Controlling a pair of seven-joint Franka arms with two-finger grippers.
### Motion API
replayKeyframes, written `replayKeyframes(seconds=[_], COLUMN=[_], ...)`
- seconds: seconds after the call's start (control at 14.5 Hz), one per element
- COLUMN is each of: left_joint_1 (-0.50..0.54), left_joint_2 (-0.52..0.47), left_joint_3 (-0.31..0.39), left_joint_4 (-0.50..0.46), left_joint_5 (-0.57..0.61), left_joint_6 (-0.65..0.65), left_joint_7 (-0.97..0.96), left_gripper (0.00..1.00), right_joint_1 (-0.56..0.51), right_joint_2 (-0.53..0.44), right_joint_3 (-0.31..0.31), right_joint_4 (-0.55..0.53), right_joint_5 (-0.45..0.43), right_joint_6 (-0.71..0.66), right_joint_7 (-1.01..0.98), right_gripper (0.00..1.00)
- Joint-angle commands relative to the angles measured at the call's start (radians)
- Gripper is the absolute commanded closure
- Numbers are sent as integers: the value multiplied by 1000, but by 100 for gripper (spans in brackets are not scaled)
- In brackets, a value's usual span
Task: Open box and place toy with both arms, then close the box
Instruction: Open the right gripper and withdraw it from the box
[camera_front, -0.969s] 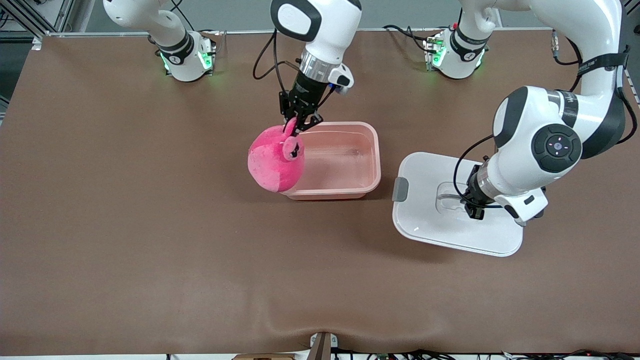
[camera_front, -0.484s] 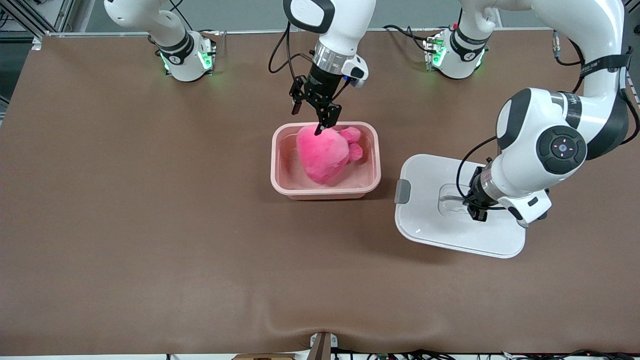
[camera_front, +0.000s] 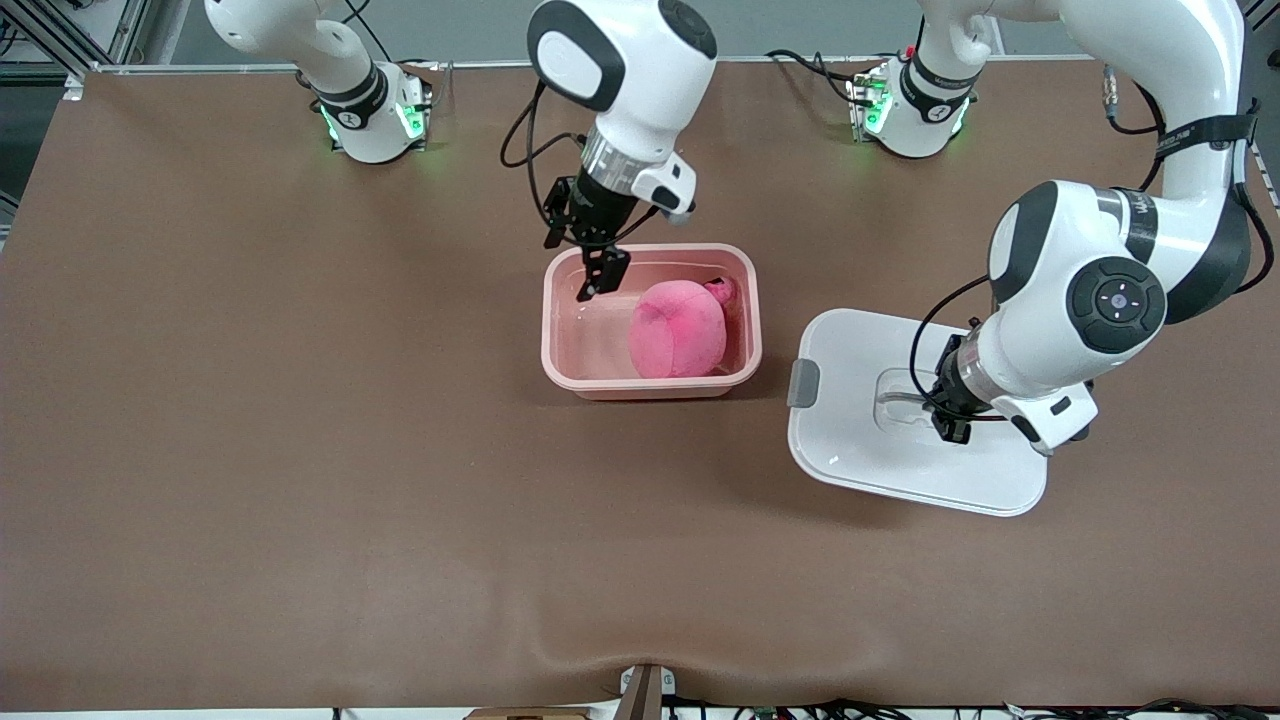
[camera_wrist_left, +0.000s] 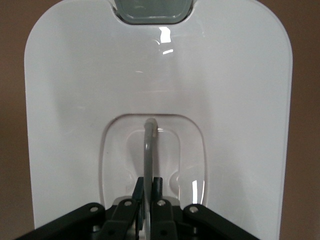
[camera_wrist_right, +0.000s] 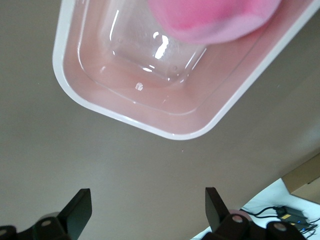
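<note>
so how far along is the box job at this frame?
Done: the white plastic lid is off and is held up above the table by the left arm; the pink plush toy sits in the pinkish open box base.
In hand: the right claw is open above the base's rim; the left claw is shut on the lid's grey handle.
Left: set the lid back on.

Bright even light, glare on lid (camera_wrist_left: 165, 37).
</note>
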Motion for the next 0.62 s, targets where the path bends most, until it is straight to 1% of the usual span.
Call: replayKeyframes(seconds=[0.0,0.21,0.35,0.55], left_joint_1=[3,0,-2,-3], left_joint_2=[-4,-4,-4,-4], left_joint_3=[-6,-6,-6,-6], left_joint_4=[2,2,4,4], left_joint_5=[17,17,17,17], left_joint_6=[6,6,6,6], left_joint_7=[13,13,13,13], left_gripper=[100,100,100,100], right_joint_1=[-30,-50,-76,-144], right_joint_2=[5,-4,-10,-27], right_joint_3=[12,12,11,11], right_joint_4=[21,17,15,6], right_joint_5=[19,21,55,118], right_joint_6=[-20,-24,-24,-23], right_joint_7=[22,24,24,24], right_gripper=[0,0,0,0])
